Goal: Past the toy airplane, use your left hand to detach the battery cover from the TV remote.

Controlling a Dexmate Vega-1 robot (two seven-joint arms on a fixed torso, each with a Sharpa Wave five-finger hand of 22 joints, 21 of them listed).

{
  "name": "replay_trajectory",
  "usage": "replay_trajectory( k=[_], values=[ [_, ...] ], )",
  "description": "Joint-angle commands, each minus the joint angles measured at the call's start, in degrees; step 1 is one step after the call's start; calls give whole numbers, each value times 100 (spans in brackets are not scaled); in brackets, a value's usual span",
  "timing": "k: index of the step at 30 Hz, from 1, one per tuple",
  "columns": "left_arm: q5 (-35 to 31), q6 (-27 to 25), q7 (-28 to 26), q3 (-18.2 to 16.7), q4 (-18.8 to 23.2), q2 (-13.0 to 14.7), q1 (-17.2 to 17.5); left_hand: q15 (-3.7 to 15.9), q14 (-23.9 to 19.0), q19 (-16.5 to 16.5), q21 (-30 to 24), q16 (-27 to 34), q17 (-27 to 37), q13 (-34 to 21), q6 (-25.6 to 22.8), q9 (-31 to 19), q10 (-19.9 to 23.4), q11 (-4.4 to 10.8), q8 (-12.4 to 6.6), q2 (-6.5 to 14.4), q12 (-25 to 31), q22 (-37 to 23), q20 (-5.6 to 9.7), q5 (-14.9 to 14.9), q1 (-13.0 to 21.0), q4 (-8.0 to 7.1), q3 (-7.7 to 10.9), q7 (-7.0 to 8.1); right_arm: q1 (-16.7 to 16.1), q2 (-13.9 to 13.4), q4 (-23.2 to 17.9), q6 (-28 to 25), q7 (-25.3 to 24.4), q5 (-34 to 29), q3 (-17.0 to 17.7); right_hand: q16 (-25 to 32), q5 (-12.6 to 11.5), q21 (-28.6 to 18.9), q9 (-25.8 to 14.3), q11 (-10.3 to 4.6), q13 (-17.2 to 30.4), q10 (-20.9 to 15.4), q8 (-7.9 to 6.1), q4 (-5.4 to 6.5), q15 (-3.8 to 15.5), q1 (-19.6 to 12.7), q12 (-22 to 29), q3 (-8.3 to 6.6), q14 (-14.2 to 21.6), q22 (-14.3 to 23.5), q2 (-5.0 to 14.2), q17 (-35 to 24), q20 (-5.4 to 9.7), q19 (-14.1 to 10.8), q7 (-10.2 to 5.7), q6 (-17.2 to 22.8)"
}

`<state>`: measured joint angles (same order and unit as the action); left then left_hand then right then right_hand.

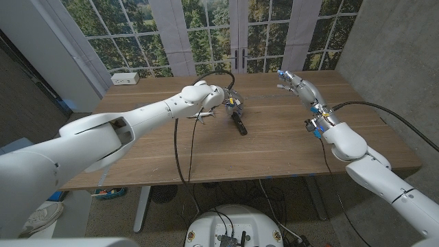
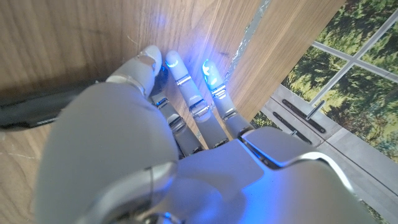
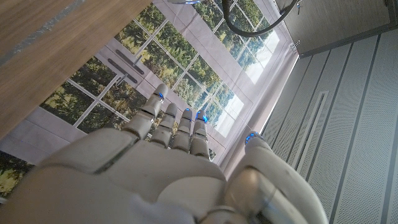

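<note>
From the head view, the left hand [image 1: 230, 101] reaches over the middle of the wooden table [image 1: 274, 147], set down at the far end of the black TV remote [image 1: 239, 125], which is at an angle. The toy airplane [image 1: 204, 118] shows as a small white shape just beside the remote, partly hidden under the left forearm. A white power strip [image 1: 125, 78] sits at the table's far left corner. The right hand [image 1: 300, 88] hovers above the table's right side, fingers spread, holding nothing.

In the left wrist view, the left hand's [image 2: 168, 124] fingers [image 2: 186, 87] point down onto the wood, and the remote [image 2: 31, 109] shows dark beside the palm; whether they grip it cannot be told.

In the right wrist view, the right hand [image 3: 180, 155] is raised with fingers extended and empty, the windows [image 3: 205, 68] beyond.
</note>
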<state>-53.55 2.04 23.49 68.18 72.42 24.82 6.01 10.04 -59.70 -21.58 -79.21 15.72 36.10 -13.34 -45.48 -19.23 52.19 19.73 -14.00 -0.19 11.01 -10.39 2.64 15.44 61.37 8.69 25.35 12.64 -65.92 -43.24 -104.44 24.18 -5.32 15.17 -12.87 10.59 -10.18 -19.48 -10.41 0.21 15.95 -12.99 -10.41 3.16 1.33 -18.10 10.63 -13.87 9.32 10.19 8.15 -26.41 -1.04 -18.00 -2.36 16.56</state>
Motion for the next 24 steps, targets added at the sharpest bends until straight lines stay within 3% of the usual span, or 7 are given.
replay_trajectory(
  k=[1, 4, 7, 13, 16, 20, 24],
  values=[
    [-171, 75, 176, 124, -182, -95, -127, 348, 169, 42, 77, -126, -116, -1931, -572, 90, 698, -789, 143, -58, -51, -2, 335, -216, -388, -51, -144, -1145, 46, 35, -21, -86, -75, -65, -46, 23, -10, 8, -5, -3, 4, -18, -30, -5, -54, 8, 23, -32, 26, 15, 25, 9, -20, -29, -35, 0],
    [-212, 57, 213, 144, -190, -97, -145, 331, 445, 111, 175, -308, -307, -1686, -256, 250, 228, -787, 309, -153, -105, -8, 330, -421, -688, -43, -229, -1136, 57, 31, -42, -122, -97, -87, -49, 24, -9, 13, -5, -7, -11, -19, -32, -8, -50, 18, 25, -37, 25, 15, 22, 28, -21, -35, -37, 2],
    [-251, 59, 255, 164, -188, -96, -173, 320, 767, 182, 244, -448, -478, -1513, -42, 366, -146, -794, 342, -232, -120, -12, 314, -483, -875, -32, -262, -1100, 76, 21, -59, -161, -108, -113, -55, 26, -9, 18, -5, -3, -24, -25, -33, -10, -47, 27, 28, -42, 26, 16, 21, 44, -22, -37, -38, 2],
    [-454, -111, 295, 177, -16, -45, -184, 253, 1715, 402, 403, -525, -985, -1008, 965, 667, -1367, -952, 376, -399, -136, -25, 244, -527, -1404, -41, -325, -941, 130, 22, -62, -225, -115, -141, -91, 27, -9, 25, -5, -11, -43, -23, -35, -13, -46, 37, 28, -51, 22, 16, 20, 68, -21, -42, -40, 4],
    [-454, -183, 358, 116, 83, -7, -172, 167, 2247, 641, 504, -549, -1139, -854, 1540, 726, -1890, -1113, 394, -513, -135, -25, 159, -553, -1666, -64, -422, -952, 156, 32, -58, -242, -122, -155, -114, 28, -9, 28, -5, -7, -50, -28, -35, -15, -52, 41, 30, -54, 24, 16, 20, 77, -25, -41, -38, 4],
    [-334, -211, 380, -11, 128, 28, -144, -217, 3204, 1245, 854, -540, -1420, -613, 2464, 767, -2744, -1396, 374, -653, -111, 12, -121, -509, -2162, -116, -628, -1128, 187, 38, -58, -276, -127, -165, -142, 29, -9, 34, -5, -15, -61, -22, -35, -15, -52, 49, 28, -58, 23, 17, 20, 90, -27, -39, -34, 2],
    [-123, -246, 330, -190, 183, 84, -69, -526, 3869, 1667, 1253, -510, -1669, -405, 3322, 806, -3604, -1695, 366, -518, -109, 34, -271, -511, -2737, -278, -748, -1311, 221, 39, -55, -322, -127, -171, -172, 32, -8, 40, -5, -4, -74, -27, -36, -15, -53, 61, 31, -62, 24, 17, 18, 105, -32, -41, -35, 3]
  ],
)
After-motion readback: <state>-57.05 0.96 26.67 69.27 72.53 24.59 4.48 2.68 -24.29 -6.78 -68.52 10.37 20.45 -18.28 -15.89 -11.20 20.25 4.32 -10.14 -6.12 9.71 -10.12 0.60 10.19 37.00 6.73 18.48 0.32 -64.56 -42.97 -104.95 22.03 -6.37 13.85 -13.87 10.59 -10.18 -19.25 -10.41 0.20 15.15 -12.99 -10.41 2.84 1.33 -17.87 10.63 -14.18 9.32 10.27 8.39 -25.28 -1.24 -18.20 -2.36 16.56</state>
